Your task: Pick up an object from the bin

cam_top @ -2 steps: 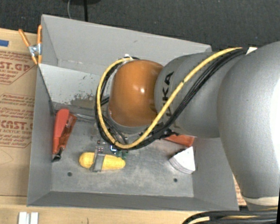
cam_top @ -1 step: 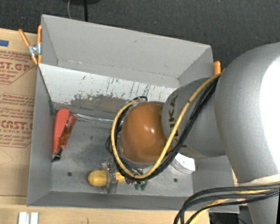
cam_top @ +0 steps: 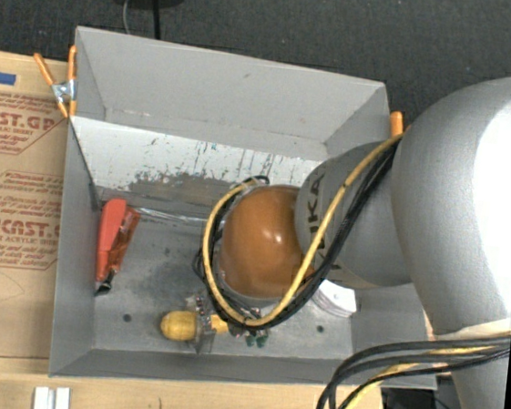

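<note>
Your arm [cam_top: 455, 222] comes in from the view's right, the big silver-grey body covering that whole side. It bends down into the bin [cam_top: 223, 85], so the wrist points pretty much straight at the floor. The round orange-brown cover [cam_top: 260, 241] on the wrist faces the camera. Yellow and black cables [cam_top: 324, 244] loop around the cover and trail off along the arm toward the lower right.

The pincer [cam_top: 213, 321] only pokes out a little under the lower edge of that cover, low over the bin floor near the front wall. Whether it's apart or together, I honestly can't tell, the cover and the cable loop are in the way.

The thing nearest to it is a small rounded yellow lump [cam_top: 179, 326], kind of lemon-shaped. It lies just beside the pincer on the view's left, close to the front wall. It might be touching, but I can't say for sure, and nothing shows it being held.

Well off to the pincer's left and further back, a long red-orange tool [cam_top: 112, 240] lies along the left wall. On the pincer's other side, a white thing [cam_top: 338, 298] peeks out from under the arm.

For writing, there are dark letters [cam_top: 313, 210] on the arm casing just right of the cover. They look like "KA", and the cables cross the rest.
</note>
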You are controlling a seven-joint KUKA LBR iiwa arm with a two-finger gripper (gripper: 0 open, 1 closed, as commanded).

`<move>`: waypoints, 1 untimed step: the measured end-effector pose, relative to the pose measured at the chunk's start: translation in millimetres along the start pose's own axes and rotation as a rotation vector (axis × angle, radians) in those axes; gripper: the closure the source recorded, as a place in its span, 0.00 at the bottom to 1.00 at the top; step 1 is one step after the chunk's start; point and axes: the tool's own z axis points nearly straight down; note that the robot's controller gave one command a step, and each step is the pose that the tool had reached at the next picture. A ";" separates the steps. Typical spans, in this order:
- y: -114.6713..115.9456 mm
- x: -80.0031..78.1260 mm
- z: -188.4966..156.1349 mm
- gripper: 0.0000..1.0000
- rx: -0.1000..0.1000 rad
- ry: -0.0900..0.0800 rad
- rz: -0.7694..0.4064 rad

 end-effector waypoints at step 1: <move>-11.9 -22.1 -169.1 1.00 0.000 -0.008 0.002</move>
